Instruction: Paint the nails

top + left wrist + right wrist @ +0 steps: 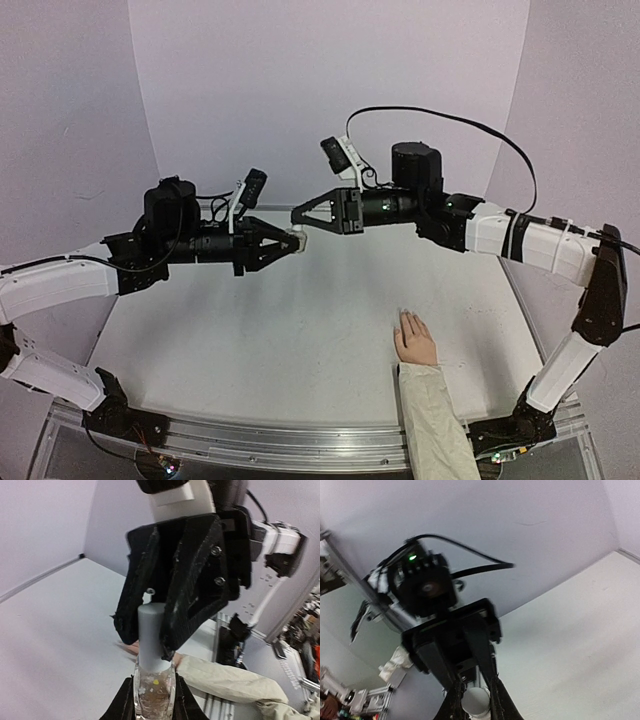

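Left claw (154, 706) was clamped on the bottle (155, 687), folks, both black fingers (125, 702) pinching the clear glass low on its body, with pale flecks showing inside it. Straight across, the right claw (476, 703) was closed on the cap (152, 625), and the right wrist view showed the round white top wedged between its two fingers (454, 700). From the left wrist, those same fingers flanked the cap from either side, their tips reaching down near the bottle's shoulder. From overhead, the two claws met nose to nose in mid-air, well above the counter (250, 330), near the middle and toward the back wall. The left arm reached in from the left and the right arm from the right, both stretched roughly level. The bottle was roughly upright between them, cap pointing up. Down below, well apart from all that, the hand (416, 342) lay flat on the counter at the near right, palm down, fingers pointing away from the arm bases. The nails (405, 318) sat at those fingertips, too small to tell from the skin. A cream sleeve (435, 420) trailed back from the wrist across the metal rail (300, 440) at the near edge.
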Robot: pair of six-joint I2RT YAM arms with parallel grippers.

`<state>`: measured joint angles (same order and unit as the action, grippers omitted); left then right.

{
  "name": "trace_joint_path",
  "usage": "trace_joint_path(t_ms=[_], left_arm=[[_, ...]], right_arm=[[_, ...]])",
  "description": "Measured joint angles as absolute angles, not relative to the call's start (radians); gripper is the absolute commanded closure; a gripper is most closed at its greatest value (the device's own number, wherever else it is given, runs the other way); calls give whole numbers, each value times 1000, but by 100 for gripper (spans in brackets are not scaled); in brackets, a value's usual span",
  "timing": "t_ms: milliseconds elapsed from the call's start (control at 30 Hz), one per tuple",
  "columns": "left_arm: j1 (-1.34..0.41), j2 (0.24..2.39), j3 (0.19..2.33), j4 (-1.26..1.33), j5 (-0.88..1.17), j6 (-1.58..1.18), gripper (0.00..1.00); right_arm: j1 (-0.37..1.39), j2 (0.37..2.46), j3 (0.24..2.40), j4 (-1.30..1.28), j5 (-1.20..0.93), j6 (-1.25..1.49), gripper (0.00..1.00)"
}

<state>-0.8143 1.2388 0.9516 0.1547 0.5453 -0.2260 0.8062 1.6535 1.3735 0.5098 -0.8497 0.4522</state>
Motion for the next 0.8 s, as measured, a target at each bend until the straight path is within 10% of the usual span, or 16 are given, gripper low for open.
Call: trace_joint_path(t_ms=[400, 800], left_arm=[[-823, 1267, 958, 113, 165, -155, 100], [-788, 1304, 962, 134, 130, -166, 100]], right_arm=[[1050, 1731, 1544, 270, 186, 609, 100], [1032, 1682, 1477, 202, 152, 580, 29]])
